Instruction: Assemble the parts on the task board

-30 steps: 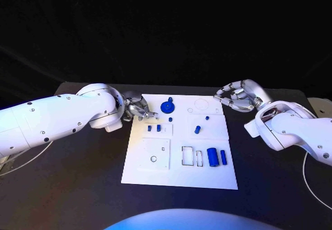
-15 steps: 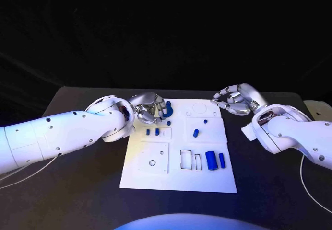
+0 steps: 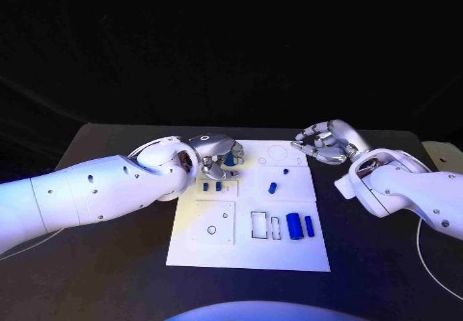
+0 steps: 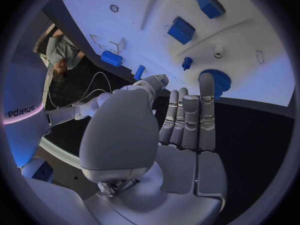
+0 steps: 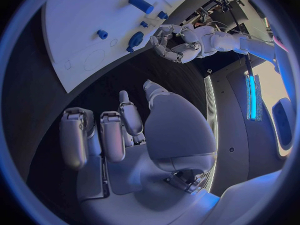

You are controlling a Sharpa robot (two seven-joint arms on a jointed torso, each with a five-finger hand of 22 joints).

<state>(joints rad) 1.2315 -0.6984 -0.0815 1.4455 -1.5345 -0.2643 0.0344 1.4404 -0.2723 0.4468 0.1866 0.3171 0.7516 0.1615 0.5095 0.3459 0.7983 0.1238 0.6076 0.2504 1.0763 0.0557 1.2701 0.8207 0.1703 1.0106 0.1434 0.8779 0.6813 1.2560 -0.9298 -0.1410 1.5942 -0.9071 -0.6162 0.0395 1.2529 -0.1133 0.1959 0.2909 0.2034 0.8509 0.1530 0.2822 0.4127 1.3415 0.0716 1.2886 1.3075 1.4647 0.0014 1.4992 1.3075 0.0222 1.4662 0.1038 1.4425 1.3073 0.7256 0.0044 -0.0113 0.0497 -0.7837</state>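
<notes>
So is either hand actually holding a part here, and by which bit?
The left hand reaches over the blue gear, fingertips at its rim, but a grip cannot be told. The right hand holds nothing, fingers curled.

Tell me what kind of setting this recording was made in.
Most likely a robotics lab test bench. A white task board with cut-out slots and small blue parts lies on a black table against a dark backdrop, and cables trail beside the arms.
</notes>
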